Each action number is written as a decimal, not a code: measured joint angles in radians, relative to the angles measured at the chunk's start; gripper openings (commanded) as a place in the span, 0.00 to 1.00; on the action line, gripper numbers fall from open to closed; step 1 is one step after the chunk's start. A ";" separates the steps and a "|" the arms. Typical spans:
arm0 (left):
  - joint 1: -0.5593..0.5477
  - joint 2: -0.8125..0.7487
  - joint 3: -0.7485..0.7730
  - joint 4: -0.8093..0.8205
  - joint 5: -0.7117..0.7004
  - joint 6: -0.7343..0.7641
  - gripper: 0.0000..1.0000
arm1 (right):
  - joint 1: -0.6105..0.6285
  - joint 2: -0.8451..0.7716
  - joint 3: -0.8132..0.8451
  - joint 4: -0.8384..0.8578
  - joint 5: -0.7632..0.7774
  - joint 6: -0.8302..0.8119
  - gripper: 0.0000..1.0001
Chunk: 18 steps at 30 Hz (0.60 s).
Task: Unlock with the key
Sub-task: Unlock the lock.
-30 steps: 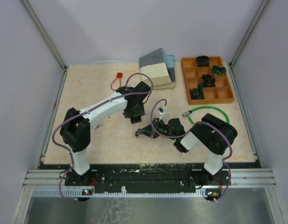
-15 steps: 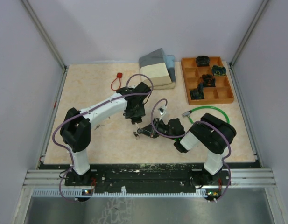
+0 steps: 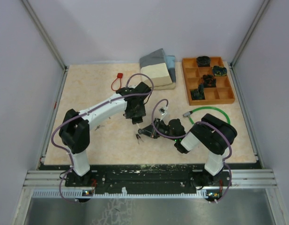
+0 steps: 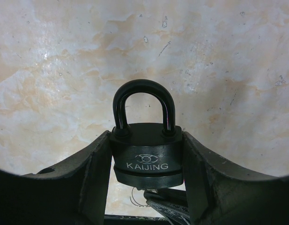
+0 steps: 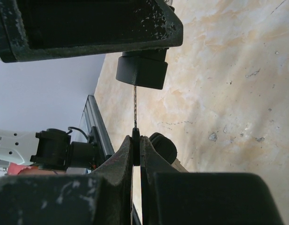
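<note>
A black padlock marked KAIJING sits upright between the fingers of my left gripper, which is shut on its body; its shackle is closed. My right gripper is shut on the black head of a key. The key's thin blade runs up into the underside of the padlock. From above, the left gripper and right gripper meet mid-table, and spare keys hang below them. A wire key ring shows under the lock.
An orange compartment tray with dark parts stands at the back right. A green cable loop lies near the right arm. Foam blocks and cloths sit at the back centre, with a red-tagged loop to their left.
The spare keys hanging under the grippers have swung slightly down and to the side. Both arms stay almost where they were.
</note>
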 measured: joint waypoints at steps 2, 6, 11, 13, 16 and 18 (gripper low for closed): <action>-0.001 0.000 0.000 -0.001 0.000 0.000 0.00 | 0.000 0.000 0.000 -0.002 0.004 0.000 0.00; -0.001 0.000 0.000 0.000 0.001 0.000 0.00 | -0.001 0.000 -0.002 -0.003 0.011 0.000 0.00; -0.001 0.000 0.000 0.000 0.004 0.001 0.00 | -0.004 0.000 -0.002 0.012 0.018 0.008 0.00; -0.001 0.000 -0.002 0.001 0.005 0.001 0.00 | -0.005 0.000 -0.006 0.019 0.019 0.009 0.00; -0.001 -0.001 -0.007 0.003 0.010 0.001 0.00 | -0.006 0.000 -0.014 0.025 0.023 0.014 0.00; -0.001 -0.002 -0.010 0.006 0.013 0.002 0.00 | -0.006 0.000 -0.015 0.024 0.023 0.016 0.00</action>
